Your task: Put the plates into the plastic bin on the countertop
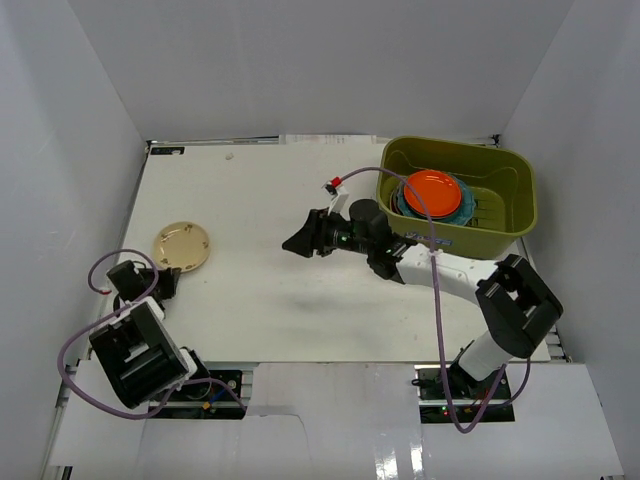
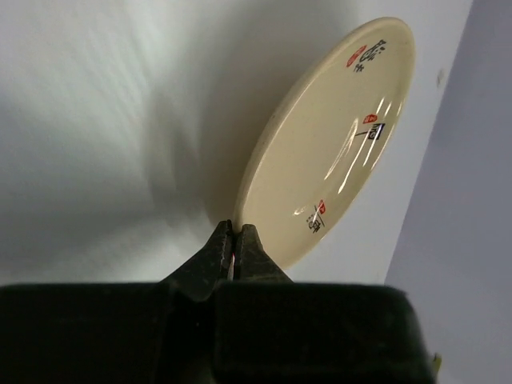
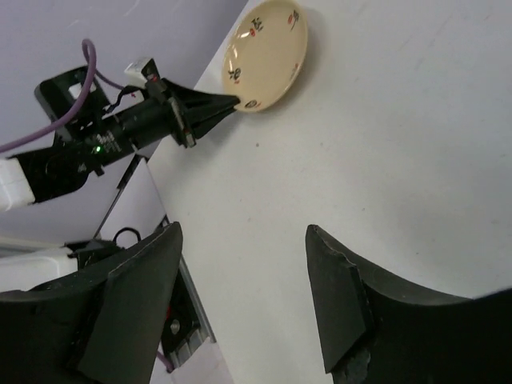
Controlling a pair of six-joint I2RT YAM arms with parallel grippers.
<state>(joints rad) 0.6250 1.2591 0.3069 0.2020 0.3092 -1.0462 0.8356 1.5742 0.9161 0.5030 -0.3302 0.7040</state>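
Left gripper (image 2: 234, 240) pinches shut on the beige plate's (image 2: 336, 144) rim, far left of the table (image 1: 260, 300). Right gripper (image 3: 242, 232) hangs wide open, empty, mid-table. Orange plate (image 1: 432, 192) lies uppermost in the bin (image 1: 522, 218).

- two robot arms: the left arm (image 1: 135, 350) and the right arm (image 1: 515, 305)
- two grippers, each with two fingers: the left gripper (image 2: 236, 240) and the right gripper (image 1: 297, 243)
- one plastic bin (image 1: 455, 148), olive green
- one countertop (image 1: 270, 300), white
- two plates that show whole: one beige plate (image 1: 181, 247) and one orange plate (image 1: 432, 192)
- at least one more plate under the orange one, seen only as a teal rim (image 1: 466, 205); how many plates are in that stack cannot be told
- five small red-and-dark marks on the beige plate's face, as counted in the right wrist view
- two purple cables (image 1: 440, 300), one along each arm
- three pale walls (image 1: 320, 60) around the countertop
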